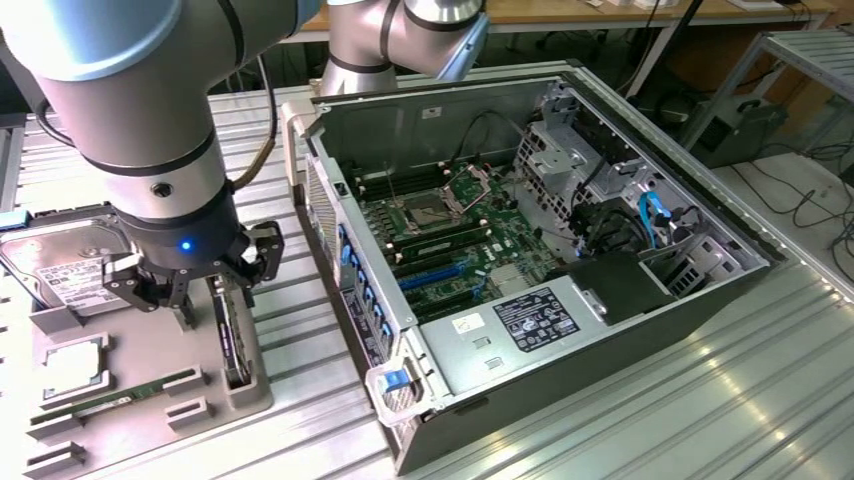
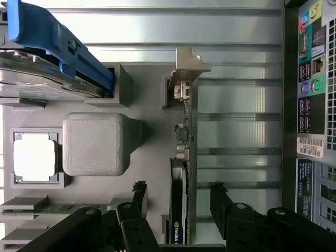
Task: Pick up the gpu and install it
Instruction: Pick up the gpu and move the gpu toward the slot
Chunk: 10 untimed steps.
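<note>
The gpu [image 2: 181, 210] is a thin dark card standing on its edge in a slot of the grey holder tray [image 2: 152, 152], with its silver end bracket [image 2: 187, 65] at the far end. In the exterior view the gpu [image 1: 232, 340] sits just below my gripper [image 1: 203, 295]. The gripper [image 2: 178, 186] is open above the card. One finger [image 2: 139, 194] stands on one side of it and the other finger [image 2: 219, 202] on the other side, both apart from the card. The open computer case [image 1: 534, 270] with its motherboard [image 1: 441, 235] lies to the exterior view's right.
The tray also holds a silver hard drive [image 1: 67, 265] with a blue rail [image 2: 58, 44], a processor [image 2: 34, 157], a grey block [image 2: 94, 144] and a green memory stick [image 1: 120, 397]. The case's rear panel [image 2: 312, 105] stands close beside the tray.
</note>
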Each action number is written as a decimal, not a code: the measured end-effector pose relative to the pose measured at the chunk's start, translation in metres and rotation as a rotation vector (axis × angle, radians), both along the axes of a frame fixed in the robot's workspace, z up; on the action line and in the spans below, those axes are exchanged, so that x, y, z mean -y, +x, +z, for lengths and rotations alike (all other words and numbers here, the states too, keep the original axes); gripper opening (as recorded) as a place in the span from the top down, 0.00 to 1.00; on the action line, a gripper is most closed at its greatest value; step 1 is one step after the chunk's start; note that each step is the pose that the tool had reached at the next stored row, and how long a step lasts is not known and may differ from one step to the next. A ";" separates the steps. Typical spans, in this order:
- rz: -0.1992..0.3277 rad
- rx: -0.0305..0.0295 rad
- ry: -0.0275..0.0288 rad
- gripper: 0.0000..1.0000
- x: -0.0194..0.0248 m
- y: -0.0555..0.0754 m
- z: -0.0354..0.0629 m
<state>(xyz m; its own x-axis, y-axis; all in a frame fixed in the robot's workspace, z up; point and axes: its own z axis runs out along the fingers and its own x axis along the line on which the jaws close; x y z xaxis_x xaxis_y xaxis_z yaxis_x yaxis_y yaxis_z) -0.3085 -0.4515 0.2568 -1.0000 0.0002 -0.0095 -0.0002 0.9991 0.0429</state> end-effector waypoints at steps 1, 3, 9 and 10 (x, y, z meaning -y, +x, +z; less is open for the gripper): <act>0.000 0.0000 0.0000 0.40 0.0001 0.000 -0.0008; 0.000 0.0000 0.0000 0.40 0.0003 0.000 -0.0024; 0.000 -0.0011 0.0000 0.40 0.0005 0.000 -0.0082; 0.000 -0.0018 0.0001 0.40 0.0004 0.000 -0.0098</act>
<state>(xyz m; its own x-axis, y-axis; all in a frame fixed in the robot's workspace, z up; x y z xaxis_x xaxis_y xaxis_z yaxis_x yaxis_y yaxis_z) -0.3085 -0.4520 0.2469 -1.0000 0.0002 -0.0078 -0.0002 0.9991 0.0430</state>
